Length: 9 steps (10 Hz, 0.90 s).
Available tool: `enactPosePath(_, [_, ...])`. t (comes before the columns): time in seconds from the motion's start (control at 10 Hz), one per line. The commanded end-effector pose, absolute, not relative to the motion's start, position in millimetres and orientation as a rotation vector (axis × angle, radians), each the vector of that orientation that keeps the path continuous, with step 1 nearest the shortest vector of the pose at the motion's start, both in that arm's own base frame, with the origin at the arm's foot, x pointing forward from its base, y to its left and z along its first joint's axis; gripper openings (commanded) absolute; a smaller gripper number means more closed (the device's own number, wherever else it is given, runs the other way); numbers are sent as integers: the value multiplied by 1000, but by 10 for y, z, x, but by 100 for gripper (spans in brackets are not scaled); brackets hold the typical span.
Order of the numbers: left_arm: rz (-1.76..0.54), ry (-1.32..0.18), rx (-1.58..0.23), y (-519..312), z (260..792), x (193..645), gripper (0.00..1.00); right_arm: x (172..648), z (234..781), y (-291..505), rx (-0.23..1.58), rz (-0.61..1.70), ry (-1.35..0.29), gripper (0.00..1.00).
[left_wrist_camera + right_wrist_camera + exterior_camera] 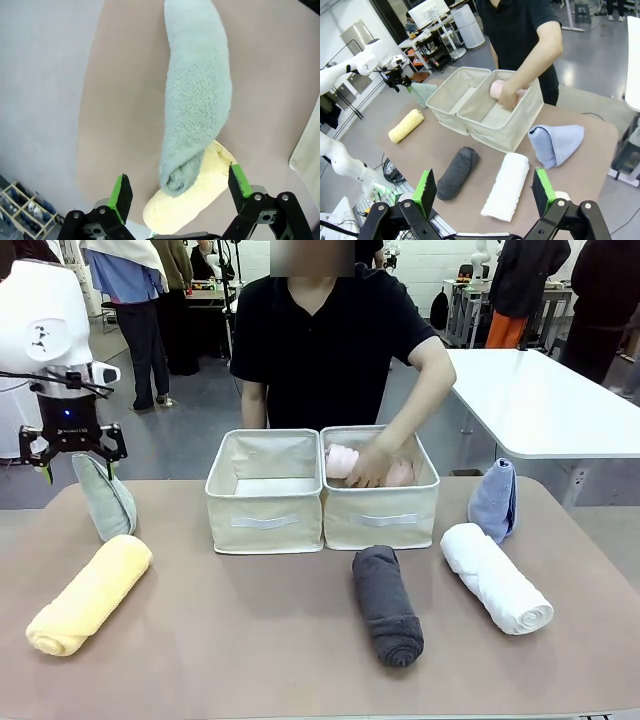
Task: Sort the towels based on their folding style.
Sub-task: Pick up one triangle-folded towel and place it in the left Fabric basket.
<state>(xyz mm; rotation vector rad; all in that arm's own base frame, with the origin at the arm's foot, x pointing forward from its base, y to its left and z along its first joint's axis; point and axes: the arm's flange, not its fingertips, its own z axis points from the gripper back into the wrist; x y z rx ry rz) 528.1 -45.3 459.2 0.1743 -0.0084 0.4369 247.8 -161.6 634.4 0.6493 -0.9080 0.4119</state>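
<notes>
Left end effector (78, 466): spread over mint cone (105, 502), far left | right end effector (483, 192): spread, empty | done: pink roll (343, 460) in right bin (380, 522) | pending: yellow roll (90, 595), grey roll (387, 605), white roll (495, 578), periwinkle cone (495, 500) on table (250, 640)

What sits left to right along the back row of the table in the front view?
mint towel → left bin → right bin, holding a pink towel under the person's hand → blue towel
</notes>
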Motion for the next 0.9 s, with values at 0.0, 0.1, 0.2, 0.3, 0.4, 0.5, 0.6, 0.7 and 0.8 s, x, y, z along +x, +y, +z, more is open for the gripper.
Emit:
enactPosePath(0.0, [464,-26,175,-485,4609,5350,100,2499,6335,-1603,666,427,-924,100])
enactPosePath(0.1, [451,-26,144,-458,4556,5397,100,2499,6335,-1603,666,427,-924,100])
enactPosePath(0.2, [444,-45,134,-429,4513,5443,100,2499,6335,-1603,666,427,-924,100])
enactPosePath(0.3, [447,-44,140,-412,4499,5473,100,2499,6335,-1603,666,427,-924,100])
enactPosePath(0.4, [442,-52,142,-380,4479,5499,100,2499,6335,-1603,666,427,-924,100])
enactPosePath(0.5, [434,-60,136,-362,4481,5518,100,2499,6335,-1603,666,427,-924,100])
enactPosePath(0.6, [430,-61,126,-341,4470,5533,100,2499,6335,-1603,666,427,-924,100])
enactPosePath(0.7, [415,-64,98,-337,4457,5545,100,2499,6335,-1603,666,427,-924,100])
enactPosePath(0.8, [396,-56,68,-340,4448,5547,100,2499,6335,-1603,666,427,-924,100])
